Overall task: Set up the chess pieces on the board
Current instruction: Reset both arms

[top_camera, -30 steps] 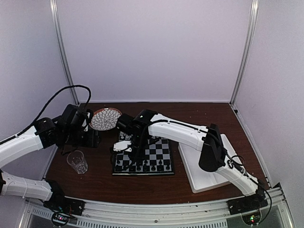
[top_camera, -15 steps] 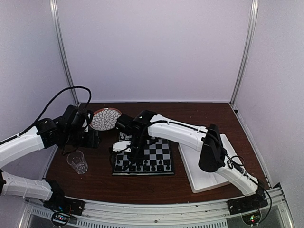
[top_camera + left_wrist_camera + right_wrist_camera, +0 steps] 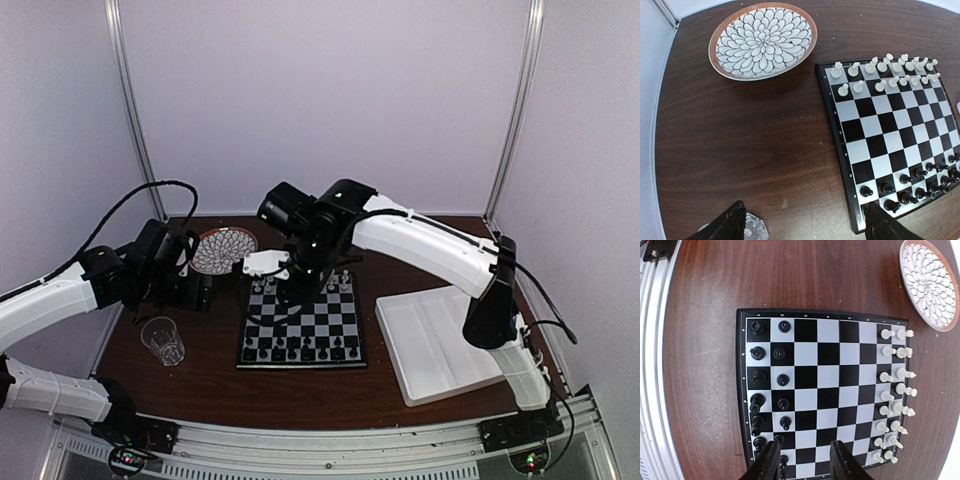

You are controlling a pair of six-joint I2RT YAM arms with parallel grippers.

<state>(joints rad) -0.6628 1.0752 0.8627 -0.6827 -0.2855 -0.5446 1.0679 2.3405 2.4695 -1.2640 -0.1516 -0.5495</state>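
Top external view is giving us the flat black-and-grey checked chessboard [image 3: 310,322] lying mid-table between a clear plastic cup [image 3: 163,340] and a white plastic tray [image 3: 440,345]. Only the wrist views are letting us read the ranks. White chessmen [image 3: 870,66] are filling the two rows nearest the round flower-patterned plate [image 3: 762,40], and black chessmen [image 3: 757,353] are filling the opposite two. We are seeing the left gripper [image 3: 804,207] gaping wide and the right gripper [image 3: 805,452] standing apart over the board, both empty.
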